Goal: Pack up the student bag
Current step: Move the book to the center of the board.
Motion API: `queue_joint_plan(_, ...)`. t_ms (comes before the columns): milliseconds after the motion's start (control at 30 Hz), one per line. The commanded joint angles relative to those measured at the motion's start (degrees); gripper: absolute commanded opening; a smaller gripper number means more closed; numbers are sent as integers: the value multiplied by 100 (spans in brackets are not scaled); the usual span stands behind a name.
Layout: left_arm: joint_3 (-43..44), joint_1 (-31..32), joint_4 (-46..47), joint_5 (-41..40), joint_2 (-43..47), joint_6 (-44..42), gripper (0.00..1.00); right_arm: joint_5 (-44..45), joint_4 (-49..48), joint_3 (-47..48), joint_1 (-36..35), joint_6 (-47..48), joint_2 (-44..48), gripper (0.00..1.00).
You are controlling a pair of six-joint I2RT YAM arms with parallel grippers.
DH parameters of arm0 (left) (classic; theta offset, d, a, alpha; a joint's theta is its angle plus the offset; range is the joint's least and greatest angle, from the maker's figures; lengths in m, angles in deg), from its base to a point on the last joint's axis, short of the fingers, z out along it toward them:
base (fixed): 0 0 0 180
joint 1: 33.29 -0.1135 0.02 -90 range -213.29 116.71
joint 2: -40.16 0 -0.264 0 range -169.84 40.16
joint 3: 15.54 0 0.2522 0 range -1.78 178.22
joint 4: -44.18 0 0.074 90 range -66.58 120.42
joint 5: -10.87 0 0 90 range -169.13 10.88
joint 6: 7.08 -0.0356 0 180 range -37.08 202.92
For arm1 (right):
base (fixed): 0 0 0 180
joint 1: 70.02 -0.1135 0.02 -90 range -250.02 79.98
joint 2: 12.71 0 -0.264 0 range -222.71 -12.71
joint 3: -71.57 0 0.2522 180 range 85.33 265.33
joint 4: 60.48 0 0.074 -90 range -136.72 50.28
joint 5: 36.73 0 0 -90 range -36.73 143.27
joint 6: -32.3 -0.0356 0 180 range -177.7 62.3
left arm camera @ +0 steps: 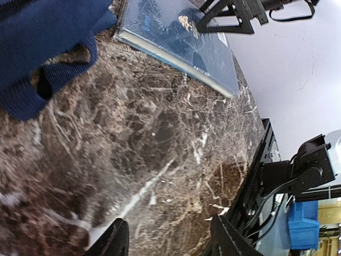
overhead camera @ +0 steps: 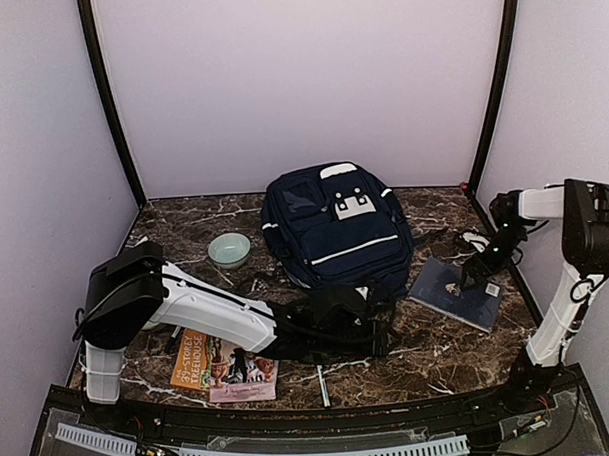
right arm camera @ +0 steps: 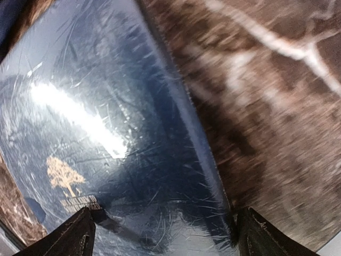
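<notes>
Flat at 7 o'clock by the near edge lies a glossy picture book (overhead camera: pixel 224 366) on the brown marbled table (overhead camera: pixel 420 369). Stretched low, the left arm (overhead camera: pixel 207 309) reaches the padded navy fabric student bag (overhead camera: pixel 334 227) at centre, jaws spread over bare marble. At 3 o'clock the folded right arm (overhead camera: pixel 575 229) points down, jaws spread wide over a slick dark-blue notebook (overhead camera: pixel 457 293).

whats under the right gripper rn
The flat dark-blue notebook, gold tree emblem on its cover, lies on the marble table below the open right gripper. Whatever is beneath the notebook is covered, so it cannot be seen.
</notes>
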Motion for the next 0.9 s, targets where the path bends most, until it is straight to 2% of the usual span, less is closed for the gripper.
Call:
queue_joint_plan(0,119,177,491,-338,-27,591,53,99,798,-680,-370,9,413,91)
queue_joint_plan(233,-368,268,1165,-478,-121,998,49,344,999,-1310,-1511,-499,1213,89)
queue_joint_plan(400,-304,348,775,-802,-111,1140,49,-97,1279,-1267,-2519,-914,1838,90)
queue_joint_plan(533,-535,349,384,-933,74,1296,50,-800,1665,-1239,-2994,-643,2069,92)
queue_joint_plan(667,-908,345,233,-955,388,1407,50,-854,1805,-954,-2844,-494,2436,93)
queue_joint_plan(767,-898,364,164,-933,438,1538,53,-688,1553,-708,-2443,-554,2524,98)
queue_joint_plan(833,-744,374,113,-915,350,1584,68,-500,1305,-641,-2176,-686,2369,99)
queue_joint_plan(867,-631,377,61,-891,248,1575,71,-413,1238,-591,-2013,-743,2231,99)
